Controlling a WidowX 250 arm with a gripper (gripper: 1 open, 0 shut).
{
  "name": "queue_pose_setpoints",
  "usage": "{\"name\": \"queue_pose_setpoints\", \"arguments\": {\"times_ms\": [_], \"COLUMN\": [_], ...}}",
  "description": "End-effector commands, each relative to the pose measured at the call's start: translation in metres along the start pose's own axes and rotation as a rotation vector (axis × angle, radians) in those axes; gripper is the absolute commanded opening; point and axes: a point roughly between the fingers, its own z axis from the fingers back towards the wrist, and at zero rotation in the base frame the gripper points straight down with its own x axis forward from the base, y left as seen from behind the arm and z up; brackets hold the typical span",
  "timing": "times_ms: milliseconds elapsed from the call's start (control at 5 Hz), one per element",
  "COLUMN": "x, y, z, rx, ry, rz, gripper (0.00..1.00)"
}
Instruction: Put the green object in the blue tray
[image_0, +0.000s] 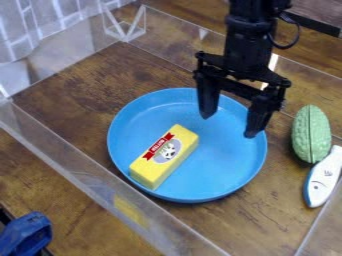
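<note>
Now green object: pale, oval, ridged lengthwise; gripper wide, holding nothing

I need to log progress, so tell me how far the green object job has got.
Done: nothing delivered; the blue tray holds only a yellow block. In hand: the claw hangs open and empty above the tray's right rim, fingers pointing down, short of the green object. Left: the green object lies on the table beside a white-and-blue item; it must be grasped, lifted and set in the tray.
</note>
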Motion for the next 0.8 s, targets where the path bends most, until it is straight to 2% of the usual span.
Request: {"name": "queue_pose_setpoints", "arguments": {"times_ms": [0,400,600], "x": [0.017,0.036,0.041], "y": [-0.013,-0.027,-0.031], "z": [0.018,0.017,0.015], "rx": [-0.013,-0.034,-0.039], "ry": [-0.094,-0.136,-0.144], "rz": [-0.023,-0.054,-0.058], "gripper": [1.00,1.00,1.00]}}
